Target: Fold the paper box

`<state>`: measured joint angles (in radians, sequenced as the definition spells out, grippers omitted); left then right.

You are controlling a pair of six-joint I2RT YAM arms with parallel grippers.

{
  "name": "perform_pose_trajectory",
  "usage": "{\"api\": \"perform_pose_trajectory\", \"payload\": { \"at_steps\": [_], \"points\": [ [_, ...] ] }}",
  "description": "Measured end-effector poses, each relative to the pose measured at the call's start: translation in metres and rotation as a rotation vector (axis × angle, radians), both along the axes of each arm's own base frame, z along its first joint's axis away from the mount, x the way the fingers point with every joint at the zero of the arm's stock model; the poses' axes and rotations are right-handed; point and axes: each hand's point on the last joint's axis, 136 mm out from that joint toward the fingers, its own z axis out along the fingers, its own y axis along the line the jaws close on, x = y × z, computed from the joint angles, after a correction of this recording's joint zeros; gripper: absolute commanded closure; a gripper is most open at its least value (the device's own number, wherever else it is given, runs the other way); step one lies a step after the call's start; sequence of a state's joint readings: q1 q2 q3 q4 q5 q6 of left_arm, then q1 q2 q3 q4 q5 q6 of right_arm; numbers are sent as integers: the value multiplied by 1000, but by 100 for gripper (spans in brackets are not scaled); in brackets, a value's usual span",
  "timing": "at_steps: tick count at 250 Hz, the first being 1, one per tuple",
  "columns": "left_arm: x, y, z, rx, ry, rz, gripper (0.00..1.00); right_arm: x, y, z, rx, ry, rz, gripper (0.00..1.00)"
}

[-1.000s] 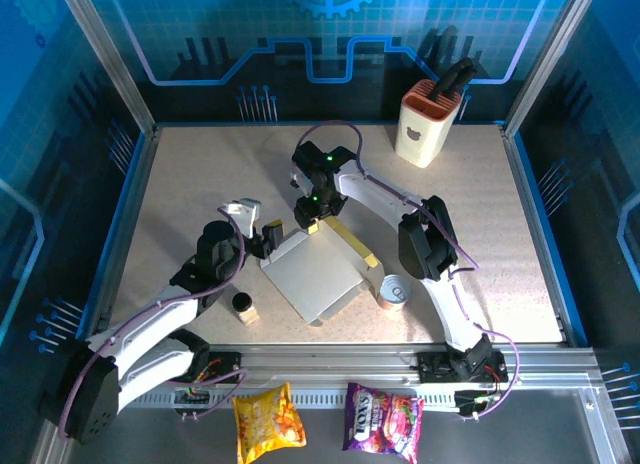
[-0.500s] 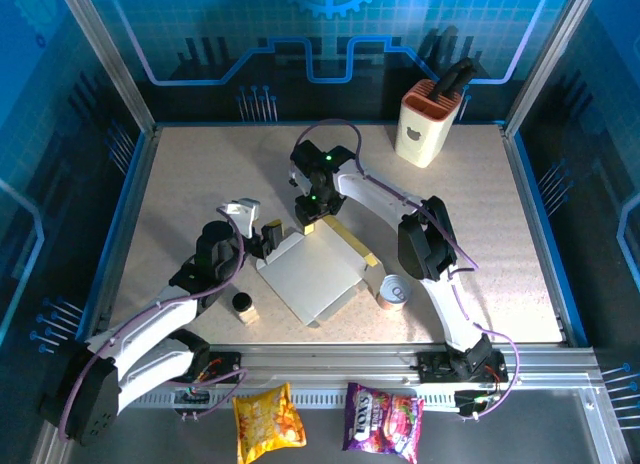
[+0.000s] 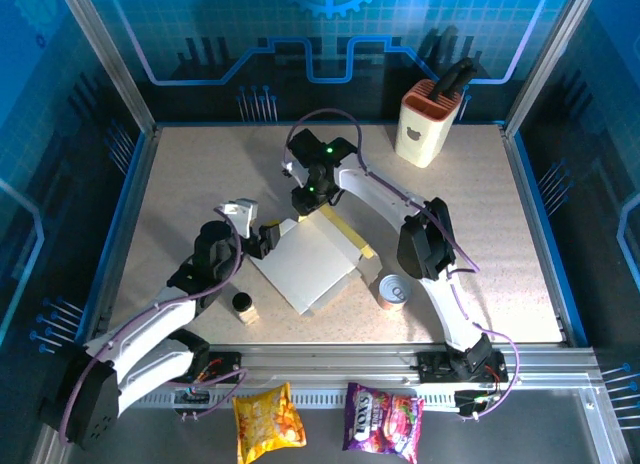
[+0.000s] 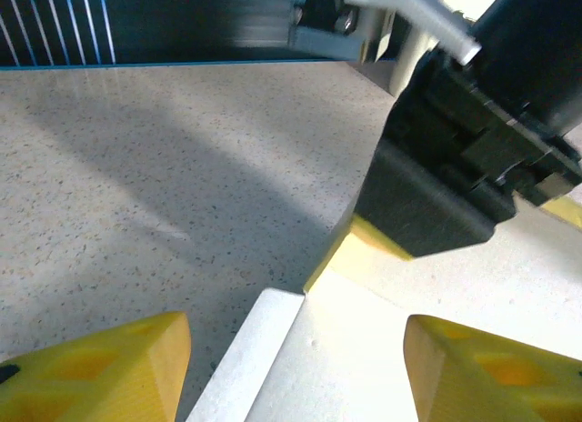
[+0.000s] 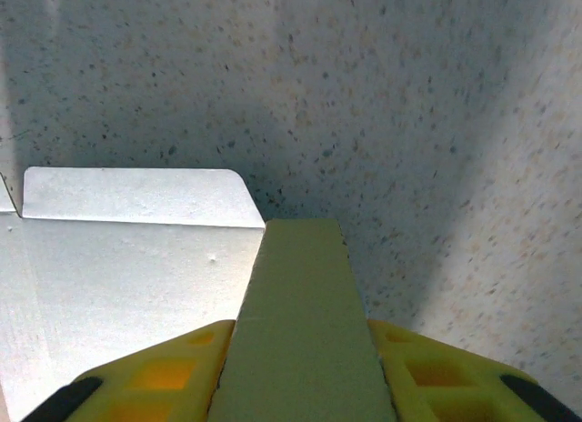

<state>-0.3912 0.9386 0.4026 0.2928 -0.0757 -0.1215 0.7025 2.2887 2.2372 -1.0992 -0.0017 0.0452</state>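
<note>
I am clenching my right pincer [image 5: 300,363] on the raised yellow flap [image 5: 300,276] of the thin grey-white cardboard paper box [image 3: 305,269] lying mid-way on the surface [image 3: 180,194], my left pincer [image 4: 296,354] hovering released by its corner, aiming for a straight crease.

Paper box [image 3: 305,269]: thin cardboard, still unfolded. Main panel lies flat on the surface near centre, turned diagonally, grey-white inner face up. The long flap on its far-right edge is lifted on edge, yellow outer face showing. A rounded-corner white end flap lies flat beside it.
</note>
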Motion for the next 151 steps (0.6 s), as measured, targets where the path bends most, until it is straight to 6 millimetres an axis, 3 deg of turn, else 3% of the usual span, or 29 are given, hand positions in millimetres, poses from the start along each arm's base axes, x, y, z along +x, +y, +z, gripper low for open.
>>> {"api": "perform_pose_trajectory", "payload": {
  "at_steps": [59,118,151],
  "points": [
    [0,21,-12,-26,73,80,34,15,8,19,-36,-123,224,62],
    [1,32,-7,-43,128,126,33,10,15,-6,-127,-146,444,60],
    [2,39,-3,-66,165,161,32,-1,29,-17,-145,-153,542,49]
  ]
}}
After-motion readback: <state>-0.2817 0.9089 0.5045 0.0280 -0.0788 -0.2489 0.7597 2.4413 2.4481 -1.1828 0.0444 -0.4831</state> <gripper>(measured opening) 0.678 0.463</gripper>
